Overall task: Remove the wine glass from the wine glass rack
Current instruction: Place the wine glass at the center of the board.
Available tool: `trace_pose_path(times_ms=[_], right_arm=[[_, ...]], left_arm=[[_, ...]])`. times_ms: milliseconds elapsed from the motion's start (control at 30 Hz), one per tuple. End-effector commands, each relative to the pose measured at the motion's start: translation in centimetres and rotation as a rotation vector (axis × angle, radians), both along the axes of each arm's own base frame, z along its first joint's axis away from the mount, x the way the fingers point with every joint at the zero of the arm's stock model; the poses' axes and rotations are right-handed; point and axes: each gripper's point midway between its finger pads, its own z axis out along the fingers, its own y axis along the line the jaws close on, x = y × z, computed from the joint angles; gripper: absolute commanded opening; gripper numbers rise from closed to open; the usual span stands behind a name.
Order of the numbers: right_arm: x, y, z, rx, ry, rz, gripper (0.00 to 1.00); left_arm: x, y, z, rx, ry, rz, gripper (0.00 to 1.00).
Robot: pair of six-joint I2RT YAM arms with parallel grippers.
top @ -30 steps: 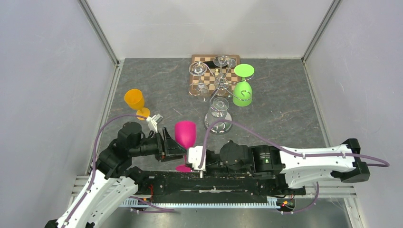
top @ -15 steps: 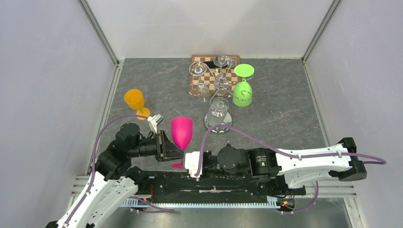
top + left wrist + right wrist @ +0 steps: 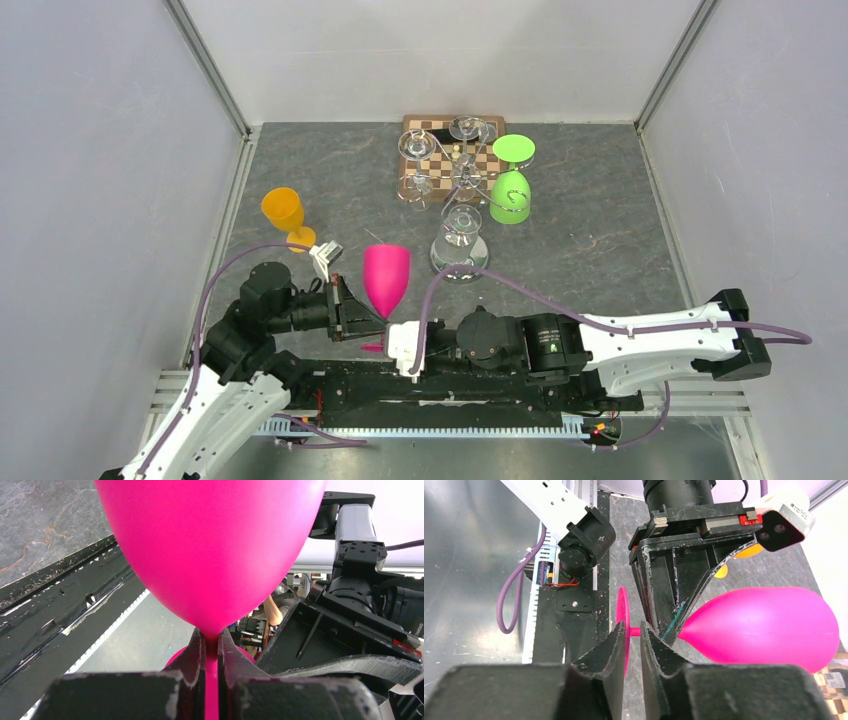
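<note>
The pink wine glass (image 3: 385, 278) is off the wine glass rack (image 3: 465, 172) and hangs above the table's near edge, bowl pointing away from the arms. My left gripper (image 3: 374, 320) is shut on its thin stem just under the bowl (image 3: 210, 545); in the left wrist view the left gripper (image 3: 211, 642) pinches the stem from both sides. My right gripper (image 3: 388, 345) sits at the glass's round foot (image 3: 622, 610). In the right wrist view the right gripper (image 3: 634, 630) stands slightly open, the foot lying by one finger with a gap to the other.
The silver rack stands on the table in front of a wooden chessboard (image 3: 428, 128), with a green glass (image 3: 511, 192) and clear glasses (image 3: 414, 146) hanging from it. Another clear glass (image 3: 460, 243) is in front of it. An orange glass (image 3: 285, 212) stands at the left.
My left gripper has shut on the pink glass's stem. The right gripper, which was shut on the foot, has parted its fingers a little. The glass shifted slightly left.
</note>
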Motion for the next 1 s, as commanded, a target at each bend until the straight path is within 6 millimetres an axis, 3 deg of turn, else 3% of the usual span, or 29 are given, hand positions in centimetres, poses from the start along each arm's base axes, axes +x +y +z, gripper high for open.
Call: trace_pose_path(times_ms=[0, 200, 533, 767, 967], right_arm=[[0.1, -0.6, 4.3, 0.116, 0.022, -0.019, 0.23], [0.5, -2.0, 5.1, 0.130, 0.060, -0.054, 0.41], [2.8, -5.6, 9.0, 0.182, 0.158, -0.233, 0.51], [5.3, -5.5, 11.1, 0.172, 0.321, -0.214, 0.53], [6.0, -4.8, 12.8, 0.183, 0.431, -0.077, 0.56]], left_arm=[[-1.0, 0.0, 0.7, -0.035, -0.038, -0.058, 0.02], [-1.6, 0.3, 0.8, -0.014, -0.098, -0.085, 0.02], [-3.3, 1.6, 0.3, 0.079, -0.239, -0.191, 0.02], [-4.4, 2.2, 0.4, 0.093, -0.359, -0.267, 0.02], [-6.1, 2.6, 3.0, -0.003, -0.555, -0.335, 0.02]])
